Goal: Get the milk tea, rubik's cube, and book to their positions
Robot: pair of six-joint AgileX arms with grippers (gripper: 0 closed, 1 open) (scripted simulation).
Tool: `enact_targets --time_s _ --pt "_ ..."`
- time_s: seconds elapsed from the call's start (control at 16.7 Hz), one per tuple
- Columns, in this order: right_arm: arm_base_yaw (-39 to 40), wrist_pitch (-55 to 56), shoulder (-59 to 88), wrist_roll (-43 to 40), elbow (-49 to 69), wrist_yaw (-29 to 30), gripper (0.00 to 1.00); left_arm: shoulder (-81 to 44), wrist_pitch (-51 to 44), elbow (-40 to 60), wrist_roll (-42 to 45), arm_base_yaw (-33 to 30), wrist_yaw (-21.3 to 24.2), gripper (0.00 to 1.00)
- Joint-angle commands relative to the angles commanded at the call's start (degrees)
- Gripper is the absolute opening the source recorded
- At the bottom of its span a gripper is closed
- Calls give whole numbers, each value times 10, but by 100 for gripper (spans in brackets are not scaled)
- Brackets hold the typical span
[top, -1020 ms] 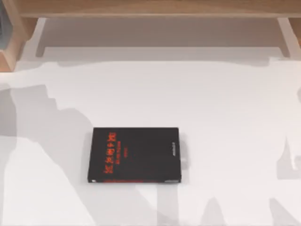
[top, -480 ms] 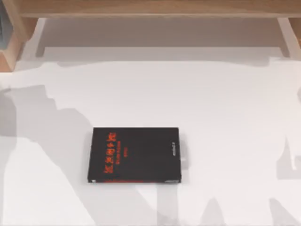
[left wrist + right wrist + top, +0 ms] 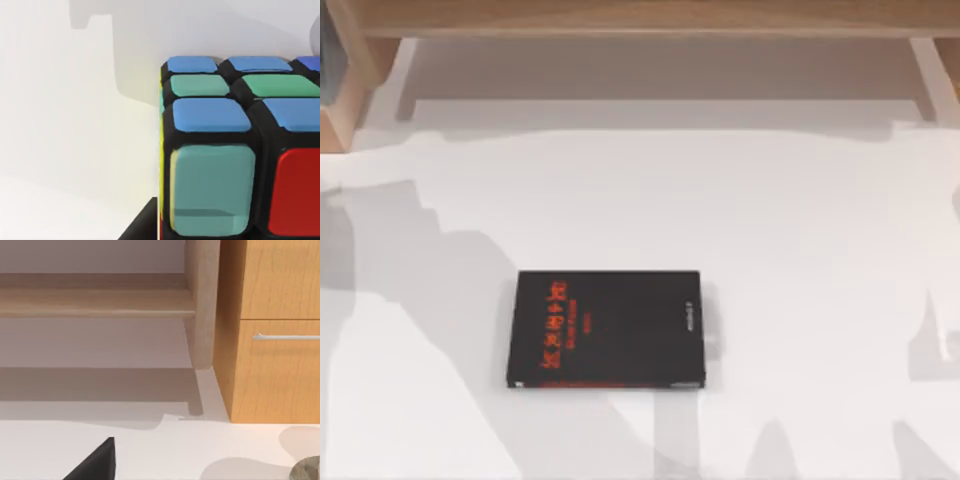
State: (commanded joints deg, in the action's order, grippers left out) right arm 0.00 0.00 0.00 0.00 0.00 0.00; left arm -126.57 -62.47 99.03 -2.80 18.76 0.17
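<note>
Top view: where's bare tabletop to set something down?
Bare table on all sides of the black book: a wide band between it and the wooden shelf, plus both side strips. The strip in front of the book is tightest.

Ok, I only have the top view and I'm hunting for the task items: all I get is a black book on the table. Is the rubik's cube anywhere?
Observer: Yes, the left wrist view has the rubik's cube very close, with white table beside it.
Operator: Which colours face that camera?
Observer: Blue and green tiles on one face, teal and red on another.
Operator: And the right wrist view?
Observer: A wooden cabinet with a metal drawer handle, beside a shelf post.
</note>
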Motion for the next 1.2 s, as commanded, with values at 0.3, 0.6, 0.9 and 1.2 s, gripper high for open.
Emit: enact_targets --time_s 0.3,0.6,0.9,1.2 --pt "0 0 0 0 0 0 100 1 0 0 0 -2 0 0" --pt "0 0 0 0 0 0 100 10 -43 34 0 -2 0 0" --pt "0 0 0 0 0 0 100 14 -61 48 0 -2 0 0" --pt "0 0 0 0 0 0 100 38 -32 35 2 -39 -11 0"
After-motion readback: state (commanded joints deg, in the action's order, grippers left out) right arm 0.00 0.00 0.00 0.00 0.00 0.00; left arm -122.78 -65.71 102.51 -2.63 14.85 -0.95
